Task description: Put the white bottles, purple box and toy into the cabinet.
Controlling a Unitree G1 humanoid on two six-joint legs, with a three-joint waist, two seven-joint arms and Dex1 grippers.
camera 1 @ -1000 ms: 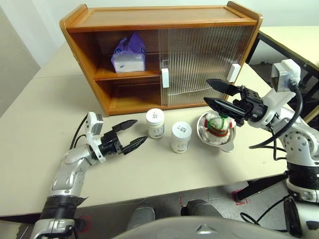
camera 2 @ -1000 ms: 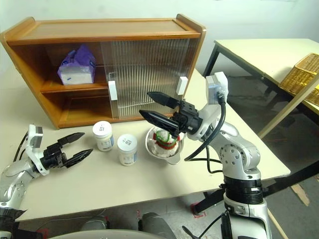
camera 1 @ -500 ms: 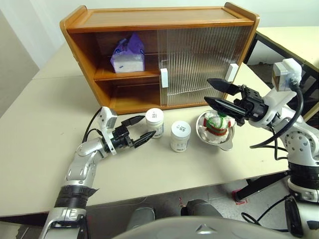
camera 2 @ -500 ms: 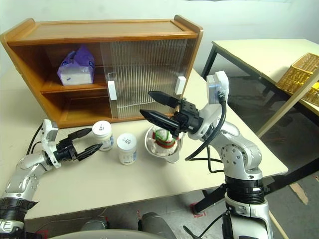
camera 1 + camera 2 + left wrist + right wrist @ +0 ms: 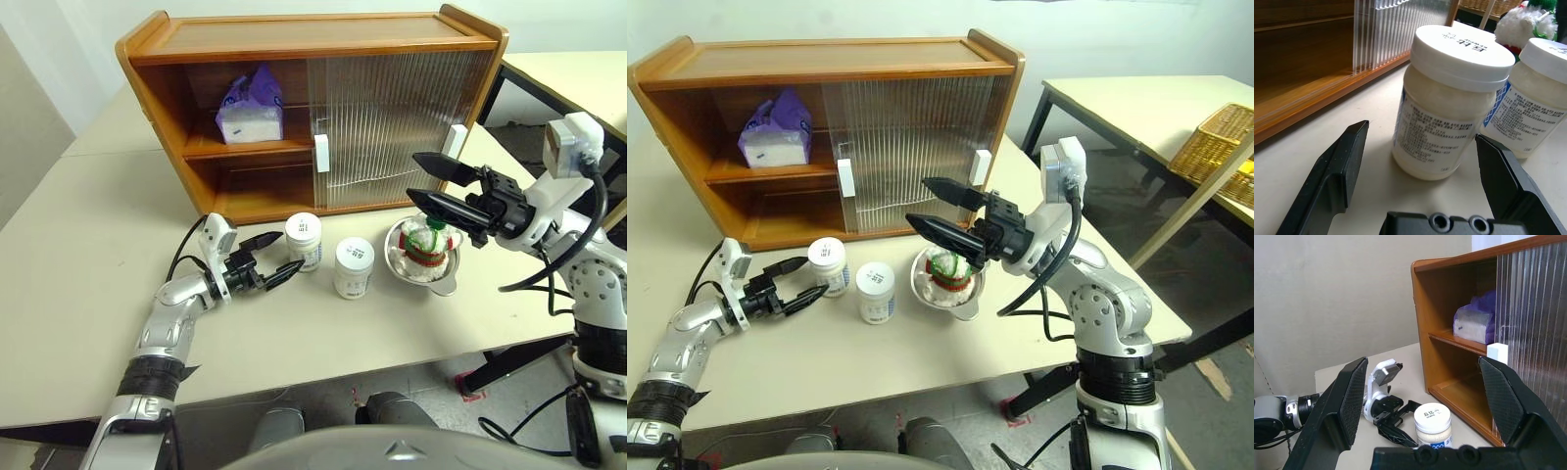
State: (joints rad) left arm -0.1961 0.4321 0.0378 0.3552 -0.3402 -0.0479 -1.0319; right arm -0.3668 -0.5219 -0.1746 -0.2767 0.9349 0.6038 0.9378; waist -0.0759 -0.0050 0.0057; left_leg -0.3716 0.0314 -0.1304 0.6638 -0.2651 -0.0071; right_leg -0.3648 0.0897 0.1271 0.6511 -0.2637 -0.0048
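Two white bottles (image 5: 304,240) (image 5: 354,267) stand on the table in front of the cabinet (image 5: 294,34). The cabinet's left half is uncovered, and the purple box (image 5: 252,106) lies on its upper shelf. The toy (image 5: 426,243) sits in a metal bowl right of the bottles. My left gripper (image 5: 289,251) is open and level, its tips just short of the left bottle (image 5: 1449,107), which stands ahead between the fingers. My right gripper (image 5: 413,176) hangs open above the toy, pointing left and holding nothing.
The metal bowl (image 5: 446,284) stands near the cabinet's ribbed sliding doors (image 5: 392,108), which cover the right half. A second table (image 5: 1136,103) with a wicker basket (image 5: 1220,142) stands to the right. Bare tabletop (image 5: 78,245) stretches to the left.
My left gripper has moved forward and right across the table, up to the left bottle, staying open. The right gripper has held still above the toy.
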